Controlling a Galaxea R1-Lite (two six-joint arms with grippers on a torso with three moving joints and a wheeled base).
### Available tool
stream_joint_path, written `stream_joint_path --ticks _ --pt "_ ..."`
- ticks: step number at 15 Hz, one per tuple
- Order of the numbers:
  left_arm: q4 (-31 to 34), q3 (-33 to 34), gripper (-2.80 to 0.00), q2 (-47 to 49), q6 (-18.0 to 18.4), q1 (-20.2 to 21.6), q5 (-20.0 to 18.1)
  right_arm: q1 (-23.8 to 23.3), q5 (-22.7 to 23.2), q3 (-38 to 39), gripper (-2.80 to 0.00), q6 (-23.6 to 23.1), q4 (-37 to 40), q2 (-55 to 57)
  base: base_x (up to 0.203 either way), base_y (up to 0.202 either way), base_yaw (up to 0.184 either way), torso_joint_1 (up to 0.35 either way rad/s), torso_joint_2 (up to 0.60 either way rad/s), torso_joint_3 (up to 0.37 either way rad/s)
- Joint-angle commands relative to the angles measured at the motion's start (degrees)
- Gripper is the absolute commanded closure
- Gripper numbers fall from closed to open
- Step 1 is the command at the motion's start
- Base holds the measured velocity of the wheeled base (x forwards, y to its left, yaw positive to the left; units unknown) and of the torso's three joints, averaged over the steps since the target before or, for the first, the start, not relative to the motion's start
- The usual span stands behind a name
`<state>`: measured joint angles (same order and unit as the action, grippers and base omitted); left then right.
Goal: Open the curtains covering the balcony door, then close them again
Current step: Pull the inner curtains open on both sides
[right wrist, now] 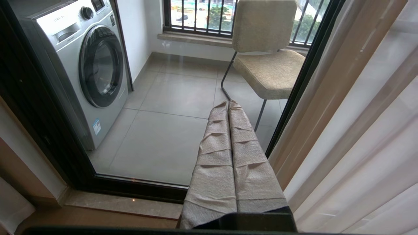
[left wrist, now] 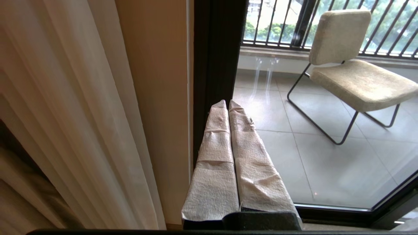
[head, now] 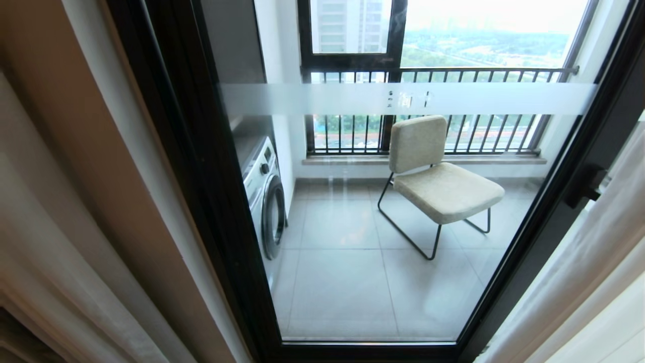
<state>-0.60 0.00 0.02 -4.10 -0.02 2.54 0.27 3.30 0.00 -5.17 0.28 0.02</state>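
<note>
Curtains, pleated cream-beige woven drapes [head: 75, 212] plus a thin white sheer layer [head: 589, 262], hang bunched at either side of the tall clear glass balcony door in its thick black metal frame [head: 201, 166], glass uncovered. Left gripper [left wrist: 227, 103], fingers in crinkly pale wrap, is pinched together holding nothing, near the frame. Right gripper [right wrist: 228, 104] looks the same, empty, just beside the sheer.

A flat: balcony with washing machine [head: 264, 194] and chair [head: 438, 176].
</note>
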Motion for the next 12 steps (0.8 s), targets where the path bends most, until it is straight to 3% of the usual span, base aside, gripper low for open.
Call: stream_joint_path --ticks 1,12 --pt "0.0 0.0 0.0 0.1 0.0 0.1 0.0 0.1 0.0 0.0 0.0 0.0 0.1 0.0 0.004 -0.098 0.011 -0.002 -0.01 -0.001" --pt "0.0 0.0 0.0 0.1 -0.1 0.0 0.0 0.1 0.0 0.0 0.0 0.0 0.1 0.0 0.0 -0.186 0.002 0.003 0.0 0.002"
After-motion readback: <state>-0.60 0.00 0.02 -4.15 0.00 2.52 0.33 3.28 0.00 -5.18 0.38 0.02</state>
